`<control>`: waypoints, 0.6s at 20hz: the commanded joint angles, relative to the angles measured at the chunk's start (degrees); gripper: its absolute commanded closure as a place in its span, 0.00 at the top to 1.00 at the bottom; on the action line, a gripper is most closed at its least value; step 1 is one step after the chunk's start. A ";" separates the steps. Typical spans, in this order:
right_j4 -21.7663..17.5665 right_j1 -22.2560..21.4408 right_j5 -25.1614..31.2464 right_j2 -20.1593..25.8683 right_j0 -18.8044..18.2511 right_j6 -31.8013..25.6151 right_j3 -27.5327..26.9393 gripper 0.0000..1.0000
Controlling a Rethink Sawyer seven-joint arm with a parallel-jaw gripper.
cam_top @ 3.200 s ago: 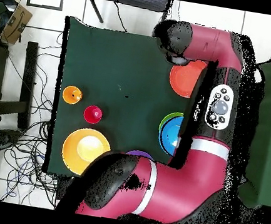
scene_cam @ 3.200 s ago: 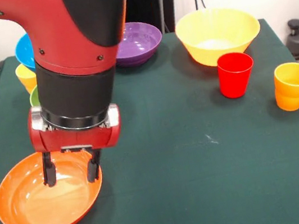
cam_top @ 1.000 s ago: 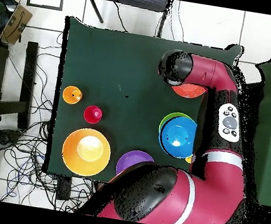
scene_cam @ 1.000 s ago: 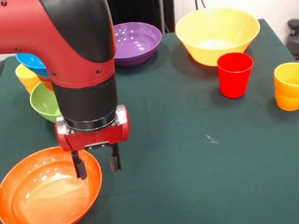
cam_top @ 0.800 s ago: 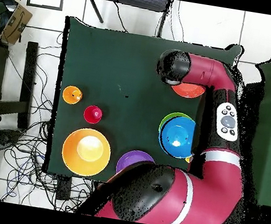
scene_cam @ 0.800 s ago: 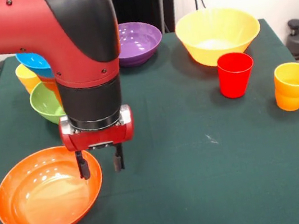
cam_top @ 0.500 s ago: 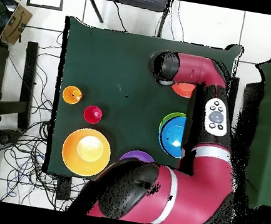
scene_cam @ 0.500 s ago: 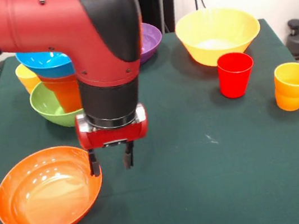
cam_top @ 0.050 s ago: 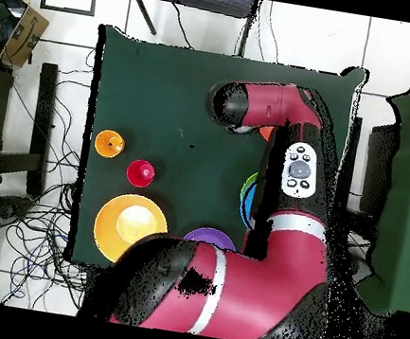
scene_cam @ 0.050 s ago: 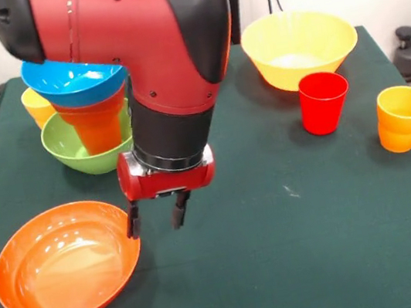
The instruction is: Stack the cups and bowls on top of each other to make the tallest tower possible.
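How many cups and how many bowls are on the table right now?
Cups: 4 - orange cup, red cup, yellow cup, yellow-orange cup
Bowls: 5 - green bowl, blue bowl, purple bowl, big yellow bowl, wide orange bowl
Total: 9

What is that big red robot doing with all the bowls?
It is stacking them into a tower. So far a blue bowl sits on an orange cup inside a green bowl. The gripper hangs open and empty beside the wide orange bowl, just off its rim.
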 commanded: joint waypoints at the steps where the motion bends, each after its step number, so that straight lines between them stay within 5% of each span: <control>1: -6.95 1.27 -5.61 -6.02 3.40 8.27 2.00 1.00; 12: -3.07 3.81 -7.98 -8.67 4.53 8.03 0.28 1.00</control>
